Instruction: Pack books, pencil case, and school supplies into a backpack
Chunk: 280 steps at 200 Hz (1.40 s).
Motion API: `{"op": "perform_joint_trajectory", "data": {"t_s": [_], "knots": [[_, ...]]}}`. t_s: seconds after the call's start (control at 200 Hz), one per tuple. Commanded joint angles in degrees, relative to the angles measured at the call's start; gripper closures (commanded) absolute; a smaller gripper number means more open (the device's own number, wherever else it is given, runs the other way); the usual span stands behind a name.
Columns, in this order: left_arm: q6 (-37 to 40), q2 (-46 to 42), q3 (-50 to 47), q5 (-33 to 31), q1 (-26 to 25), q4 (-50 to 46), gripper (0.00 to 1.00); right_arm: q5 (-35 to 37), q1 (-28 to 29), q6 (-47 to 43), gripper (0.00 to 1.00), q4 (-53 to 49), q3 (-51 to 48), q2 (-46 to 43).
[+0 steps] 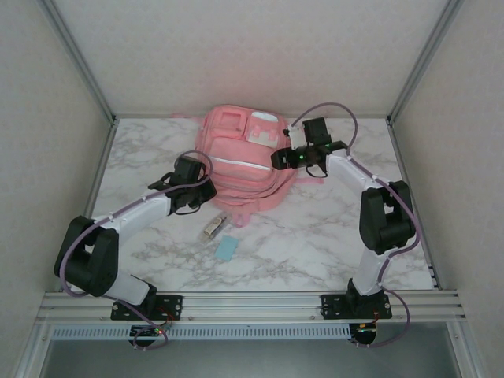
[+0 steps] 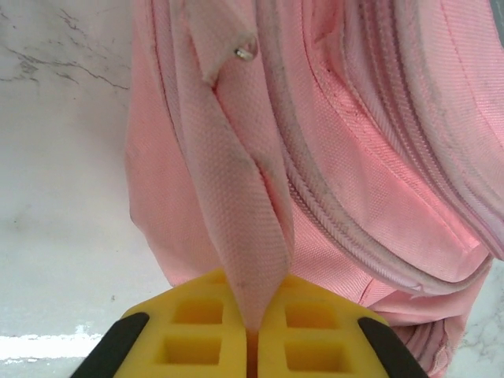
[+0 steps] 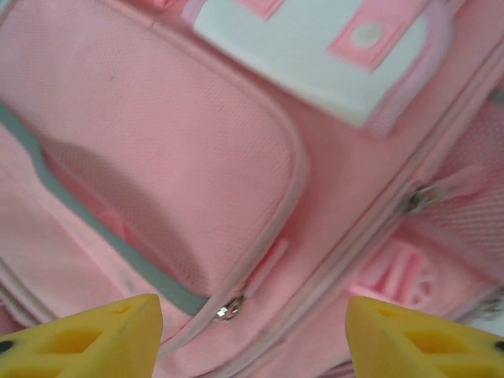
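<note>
Left fingers (image 2: 197,327) pinch a backpack (image 2: 378,157) flap (image 2: 236,197); right fingers (image 3: 94,331), spread, are cropped.

Pink backpack (image 1: 236,153) flat, blue block (image 1: 227,249) near.

Lab test cell: aluminium frame (image 1: 252,303), blank wall panels (image 1: 252,47), marble-print tabletop (image 1: 315,236)

The large pink fabric backpack with white trim (image 3: 236,157) is blurred in the right wrist view and runs past every edge. The right pincer (image 3: 256,346) is two yellow tips cropped at the bottom. The left pincer (image 2: 252,339) is cropped likewise, clamped on a pink fabric strap (image 2: 244,197) whose top leaves the frame. From above, the small silvery-clear stubby item (image 1: 214,227) on the worktop (image 1: 331,236) is too small to identify.
</note>
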Motion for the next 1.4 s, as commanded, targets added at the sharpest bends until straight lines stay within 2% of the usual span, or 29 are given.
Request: {"op": "perform_joint_trajectory", "data": {"t_s": [0.0,0.21,0.34,0.475,0.686,0.851,0.986,1.146,1.351,1.396], "knots": [[-1.5,1.7,1.5,-1.9,0.6,5.1,1.00,-3.2,1.4,7.8,0.38,6.6,-0.7,1.4],[-1.7,1.4,1.3,-1.8,0.7,5.7,1.00,-3.1,2.5,12.1,0.47,7.8,1.9,6.3],[-2.2,1.4,1.2,-1.7,0.6,6.0,1.00,-2.4,3.1,12.9,0.48,7.2,2.9,8.2],[-2.5,1.8,1.2,-1.5,0.6,8.2,1.00,-3.6,4.3,13.7,0.49,7.9,0.8,7.6],[-3.6,4.3,1.8,-1.1,0.6,11.3,1.00,-4.4,9.6,17.1,0.51,8.8,-6.9,2.1],[-3.6,6.2,3.3,-1.1,0.6,12.6,1.00,-2.0,12.0,21.0,0.51,6.1,-12.0,-2.4],[-3.1,7.0,4.2,-0.9,0.6,12.7,1.00,0.8,12.7,20.9,0.51,3.4,-14.1,-6.2],[-1.6,6.2,4.5,-1.9,0.6,10.8,1.00,12.1,11.4,16.5,0.50,-3.7,-11.3,-9.9],[1.3,4.0,4.8,-2.5,0.7,6.8,1.00,14.5,7.6,15.6,0.50,-3.4,-5.3,-6.8],[2.3,3.2,4.9,-2.6,0.6,6.4,0.97,14.1,7.3,16.0,0.50,-2.5,-3.7,-5.2]]}}
